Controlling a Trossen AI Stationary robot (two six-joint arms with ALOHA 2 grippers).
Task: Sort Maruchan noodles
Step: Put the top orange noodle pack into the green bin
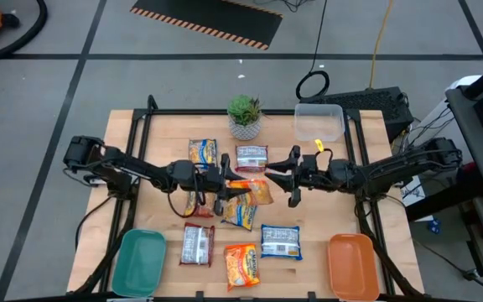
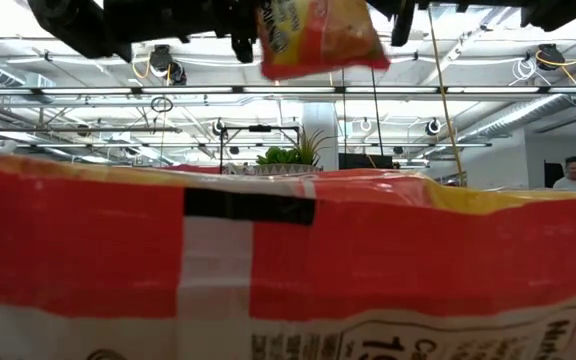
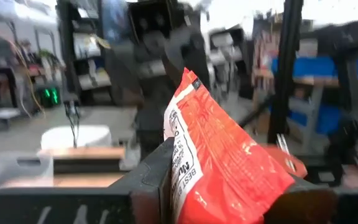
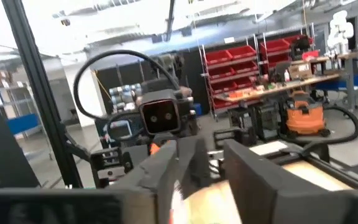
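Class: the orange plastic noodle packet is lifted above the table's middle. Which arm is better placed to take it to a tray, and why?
Probably the left: the left gripper already pinches the orange plastic noodle packet in the air. The right gripper is open and empty beside it.

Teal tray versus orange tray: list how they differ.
The teal tray sits at the table's near-left corner, on the left arm's side; the orange tray sits at the near-right corner, on the right arm's side. They differ in colour, teal against orange. Both are oblong, similar in size, and hold no packets.
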